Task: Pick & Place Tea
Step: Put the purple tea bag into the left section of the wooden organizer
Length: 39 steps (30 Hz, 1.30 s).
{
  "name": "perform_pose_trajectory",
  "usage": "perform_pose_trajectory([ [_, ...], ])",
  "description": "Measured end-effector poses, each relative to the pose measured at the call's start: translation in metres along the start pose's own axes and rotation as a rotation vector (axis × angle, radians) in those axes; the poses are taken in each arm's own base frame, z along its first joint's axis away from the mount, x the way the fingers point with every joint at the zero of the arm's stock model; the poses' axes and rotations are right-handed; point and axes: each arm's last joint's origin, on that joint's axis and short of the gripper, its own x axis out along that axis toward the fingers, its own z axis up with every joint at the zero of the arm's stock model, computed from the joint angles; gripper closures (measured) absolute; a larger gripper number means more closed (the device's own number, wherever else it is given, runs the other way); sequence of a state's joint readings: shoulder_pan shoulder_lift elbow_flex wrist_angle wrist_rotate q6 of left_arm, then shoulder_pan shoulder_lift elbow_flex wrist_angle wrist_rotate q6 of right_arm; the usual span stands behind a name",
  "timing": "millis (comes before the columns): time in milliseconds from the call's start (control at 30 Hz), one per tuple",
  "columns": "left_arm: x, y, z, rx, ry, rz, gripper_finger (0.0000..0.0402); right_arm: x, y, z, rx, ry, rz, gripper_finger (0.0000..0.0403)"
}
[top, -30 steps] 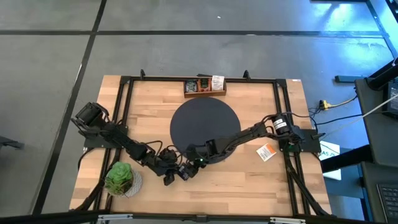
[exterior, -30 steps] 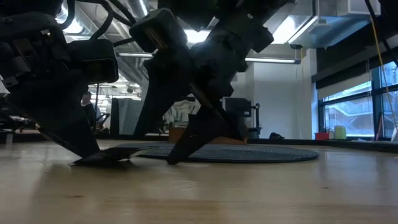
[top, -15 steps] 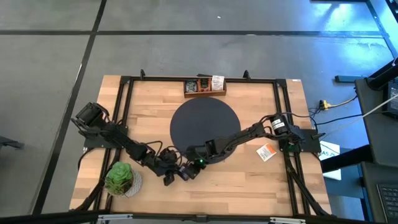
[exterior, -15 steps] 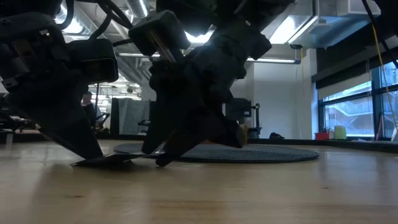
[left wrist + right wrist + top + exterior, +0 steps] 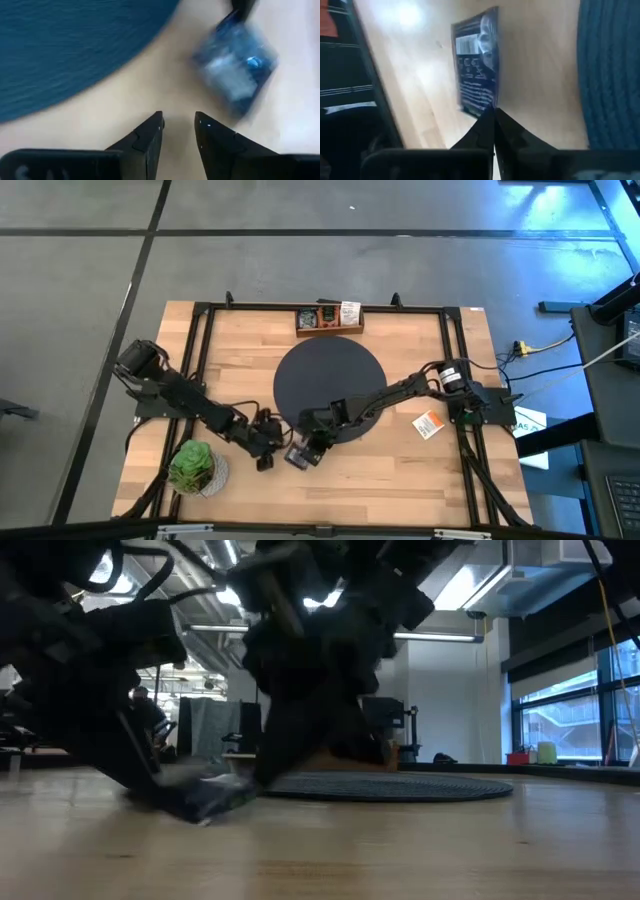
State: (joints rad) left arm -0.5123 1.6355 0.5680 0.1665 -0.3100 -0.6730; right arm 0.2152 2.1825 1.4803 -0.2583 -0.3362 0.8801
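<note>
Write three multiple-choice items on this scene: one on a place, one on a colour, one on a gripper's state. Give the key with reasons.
1. Where is the plant?
A. on the mat
B. at the table's near left corner
C. in the tray

2. What colour is the packet in the right gripper?
A. dark blue
B. orange
C. white

3. How is the left gripper?
A. shut on a packet
B. out of view
C. open, holding nothing

Key: 1 B, the high view shows it there. 2 A, the right wrist view shows dark blue. 3 C, bare table shows between its fingers.

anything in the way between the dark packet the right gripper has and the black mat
Nothing visible. The right gripper is shut on the dark tea packet just off the black mat; only bare wood lies between. The left gripper sits on the packet's other side.
</note>
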Motion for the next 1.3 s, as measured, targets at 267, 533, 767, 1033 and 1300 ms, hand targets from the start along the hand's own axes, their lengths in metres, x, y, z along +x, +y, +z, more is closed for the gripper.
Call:
perform_pose_trajectory([
  [267, -0.053, 0.018, 0.035, 0.235, -0.187, 0.165, 0.0288, -0.079, 0.003, 0.020, -0.041, -0.031, -0.030, 0.0399],
  [533, -0.118, 0.022, 0.072, 0.388, -0.552, 0.266, 0.0288, -0.197, 0.001, 0.031, -0.066, -0.211, -0.052, 0.0399],
  [767, -0.143, 0.029, 0.082, 0.438, -0.656, 0.336, 0.0269, -0.239, -0.001, 0.052, -0.009, -0.388, 0.127, 0.0399],
  [1033, -0.144, 0.032, 0.084, 0.683, -0.613, 0.464, 0.0224, -0.237, -0.005, 0.065, 0.063, -0.407, 0.214, 0.0394],
  [1300, -0.145, 0.031, 0.083, 1.076, -0.528, 0.592, 0.0202, -0.238, -0.002, 0.066, 0.122, -0.408, 0.269, 0.0396],
])
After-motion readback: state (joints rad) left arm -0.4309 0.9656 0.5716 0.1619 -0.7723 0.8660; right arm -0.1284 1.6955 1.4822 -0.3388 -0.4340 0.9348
